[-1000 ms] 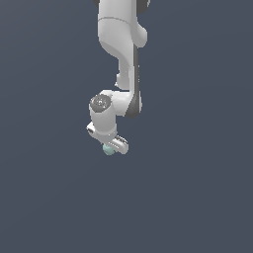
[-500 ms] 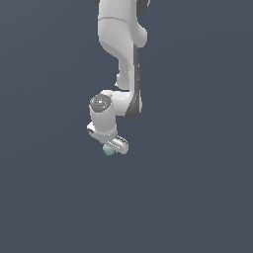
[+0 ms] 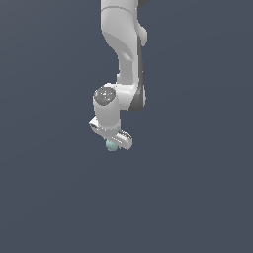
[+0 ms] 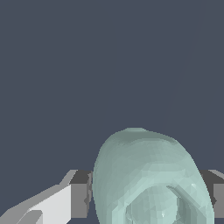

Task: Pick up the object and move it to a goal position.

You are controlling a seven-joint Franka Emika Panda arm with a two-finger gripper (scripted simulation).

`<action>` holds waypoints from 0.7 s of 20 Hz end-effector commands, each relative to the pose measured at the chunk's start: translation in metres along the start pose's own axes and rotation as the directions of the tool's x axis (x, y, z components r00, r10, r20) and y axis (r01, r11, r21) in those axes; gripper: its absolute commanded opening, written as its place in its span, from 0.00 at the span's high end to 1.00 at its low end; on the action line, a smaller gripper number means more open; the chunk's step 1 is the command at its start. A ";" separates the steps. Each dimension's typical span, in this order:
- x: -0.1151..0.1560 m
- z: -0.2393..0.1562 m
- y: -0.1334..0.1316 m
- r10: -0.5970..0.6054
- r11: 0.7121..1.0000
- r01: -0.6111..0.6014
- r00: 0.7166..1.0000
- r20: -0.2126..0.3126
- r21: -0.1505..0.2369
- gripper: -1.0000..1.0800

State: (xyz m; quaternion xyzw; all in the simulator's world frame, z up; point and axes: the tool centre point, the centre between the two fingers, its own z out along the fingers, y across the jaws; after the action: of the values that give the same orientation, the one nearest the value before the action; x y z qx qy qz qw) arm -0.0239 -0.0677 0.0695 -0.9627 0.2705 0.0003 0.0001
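While the arm [image 3: 123,59] hangs downward, its jaws apparently clasp the object [image 3: 111,146].

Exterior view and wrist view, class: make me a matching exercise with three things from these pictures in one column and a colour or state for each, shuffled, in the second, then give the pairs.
Column one:
1. ball
2. tool
3. ground

Column two:
A. plain dark grey-blue
B. pale teal-green, lumpy
C. white, closed on something small

Pairs: 1-B, 2-C, 3-A. In the wrist view the ball sits between the tool's fingers.
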 end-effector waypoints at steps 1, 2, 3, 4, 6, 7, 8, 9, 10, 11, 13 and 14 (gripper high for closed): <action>-0.008 -0.013 -0.005 -0.001 1.000 0.001 1.000 -0.001 0.001 1.00; -0.012 -0.019 -0.008 -0.001 1.000 0.001 1.000 -0.001 0.001 1.00; -0.016 -0.025 -0.010 -0.001 1.000 0.001 1.000 -0.001 0.001 1.00; -0.020 -0.032 -0.013 -0.001 1.000 0.001 1.000 -0.001 0.001 1.00; -0.030 -0.047 -0.019 -0.001 1.000 0.001 1.000 -0.001 0.001 1.00; -0.035 -0.056 -0.022 0.000 1.000 0.000 1.000 -0.001 0.001 1.00; -0.040 -0.065 -0.025 0.000 1.000 0.000 1.000 -0.001 0.001 1.00; -0.046 -0.074 -0.029 0.000 1.000 0.000 1.000 -0.001 0.001 1.00; -0.052 -0.083 -0.033 0.000 1.000 0.000 1.000 -0.001 0.000 1.00; -0.058 -0.092 -0.036 0.000 1.000 0.000 1.000 -0.001 0.000 1.00; -0.069 -0.112 -0.044 0.000 1.000 0.000 1.000 -0.001 0.000 1.00; -0.076 -0.122 -0.048 0.000 1.000 0.000 1.000 -0.002 -0.001 1.00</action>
State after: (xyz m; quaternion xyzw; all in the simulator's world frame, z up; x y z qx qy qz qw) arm -0.0583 0.0026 0.1763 -0.9627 0.2705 -0.0001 -0.0001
